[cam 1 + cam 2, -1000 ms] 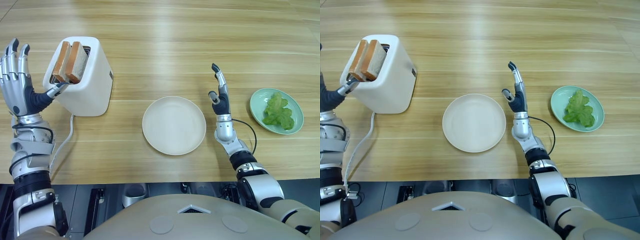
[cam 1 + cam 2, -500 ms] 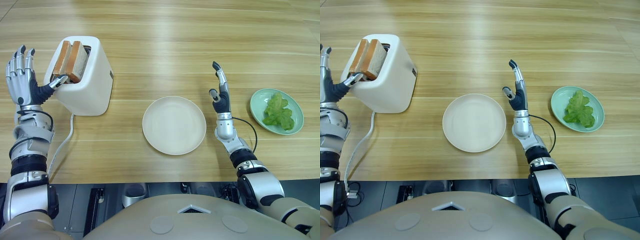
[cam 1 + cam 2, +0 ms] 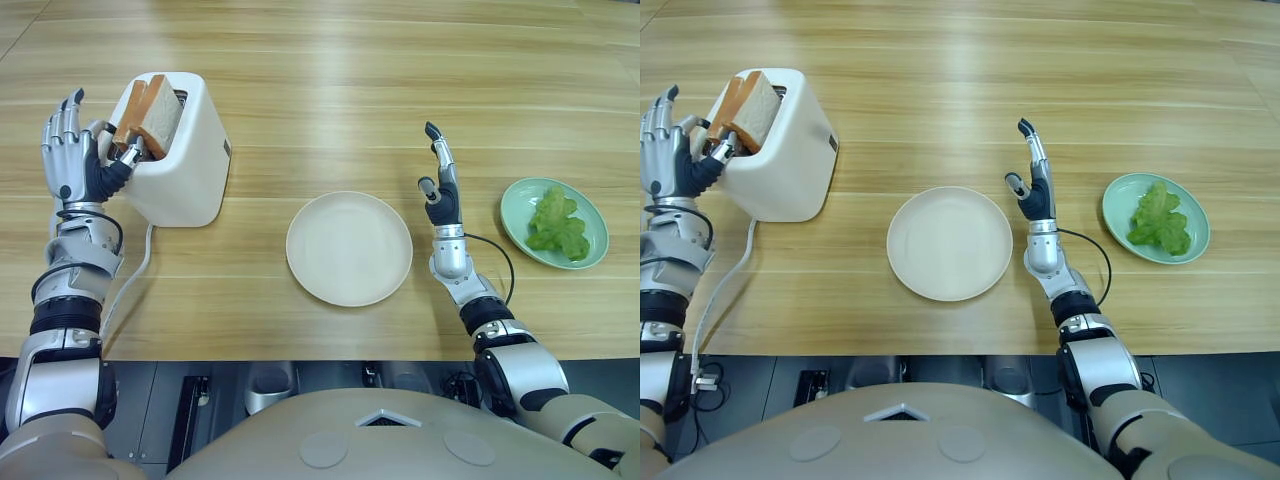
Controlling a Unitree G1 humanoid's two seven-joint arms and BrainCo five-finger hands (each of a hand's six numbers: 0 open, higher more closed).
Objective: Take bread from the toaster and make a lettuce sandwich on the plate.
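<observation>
Left eye view: browned bread [image 3: 152,108] tilts in toaster [image 3: 192,168]; left hand [image 3: 72,160] splayed beside it.

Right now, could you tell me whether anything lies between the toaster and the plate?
Nothing visible does: only bare table lies between the toaster and the plate. The right robot hand stands on the plate's other side.

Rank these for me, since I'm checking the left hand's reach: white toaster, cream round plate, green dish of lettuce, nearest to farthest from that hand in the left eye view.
1. White toaster, right beside the left hand, at the table's left.
2. Cream round plate, in the middle of the table.
3. Green dish of lettuce, at the far right.
</observation>
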